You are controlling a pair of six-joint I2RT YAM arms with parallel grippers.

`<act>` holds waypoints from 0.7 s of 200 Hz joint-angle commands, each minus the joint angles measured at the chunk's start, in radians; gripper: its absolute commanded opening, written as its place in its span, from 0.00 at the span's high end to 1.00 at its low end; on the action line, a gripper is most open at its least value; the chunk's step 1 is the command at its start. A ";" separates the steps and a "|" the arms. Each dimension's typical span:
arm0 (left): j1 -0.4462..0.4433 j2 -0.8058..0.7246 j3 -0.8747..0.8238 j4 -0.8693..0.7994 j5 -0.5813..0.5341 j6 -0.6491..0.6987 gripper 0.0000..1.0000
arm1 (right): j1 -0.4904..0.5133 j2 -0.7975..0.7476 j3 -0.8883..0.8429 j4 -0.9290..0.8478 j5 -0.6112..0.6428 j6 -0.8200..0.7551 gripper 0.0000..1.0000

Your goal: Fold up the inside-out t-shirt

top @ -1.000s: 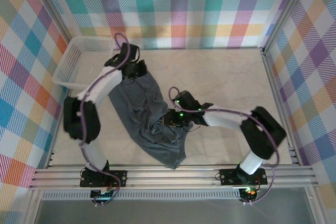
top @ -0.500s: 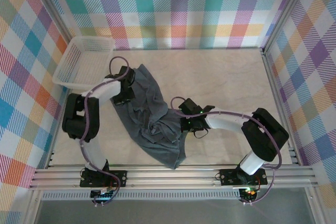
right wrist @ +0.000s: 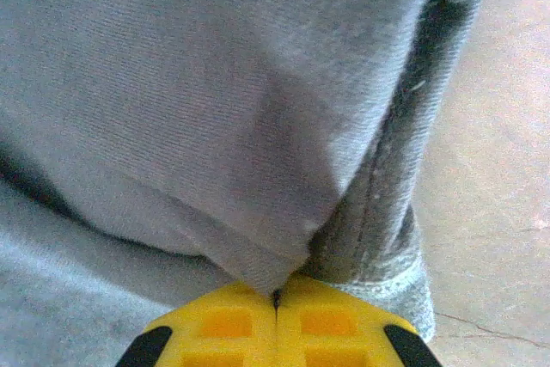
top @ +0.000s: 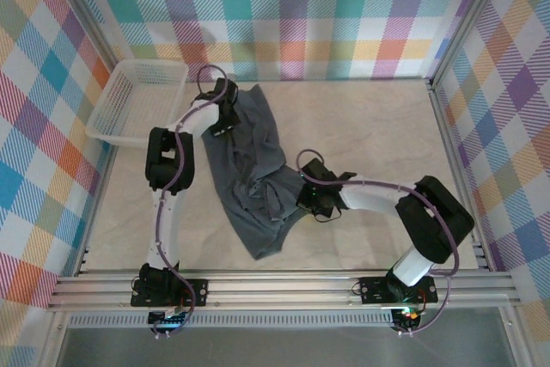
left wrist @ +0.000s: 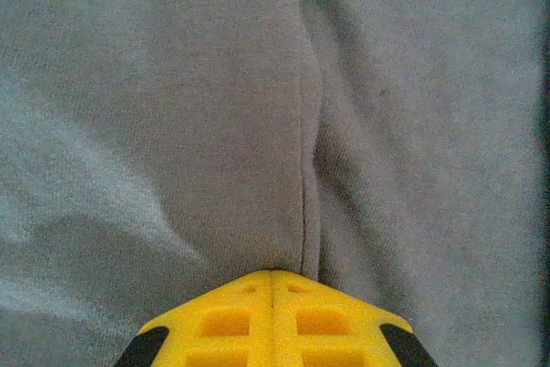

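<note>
You look down from above and behind the arm bases (top: 168, 288) over the whole table (top: 369, 126). Both wrist cameras face forward past yellow fingers (left wrist: 223, 324), very close against the t-shirt (top: 249, 161) the overhead view shares.

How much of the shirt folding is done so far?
Barely started. Done: the left gripper is shut on cloth at the far end of the t-shirt, and the right gripper is shut on a hemmed edge at its right side. In hand: probably pulling it flat by those two grips. Left: it lies crumpled and twisted on the table, with no neat fold yet.
</note>
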 commanded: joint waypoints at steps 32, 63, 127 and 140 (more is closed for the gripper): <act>-0.005 0.186 0.405 -0.005 0.216 0.007 1.00 | 0.184 0.066 -0.056 0.231 -0.111 0.503 0.99; 0.010 0.060 0.369 -0.011 0.270 0.033 0.85 | 0.318 -0.039 -0.002 0.120 -0.025 0.490 0.93; 0.014 -0.674 -0.539 0.256 0.306 0.011 0.72 | 0.182 -0.199 0.098 -0.168 0.364 -0.193 0.68; 0.008 -0.808 -0.706 0.256 0.286 0.006 0.72 | 0.105 -0.124 0.147 -0.218 0.284 -0.297 0.69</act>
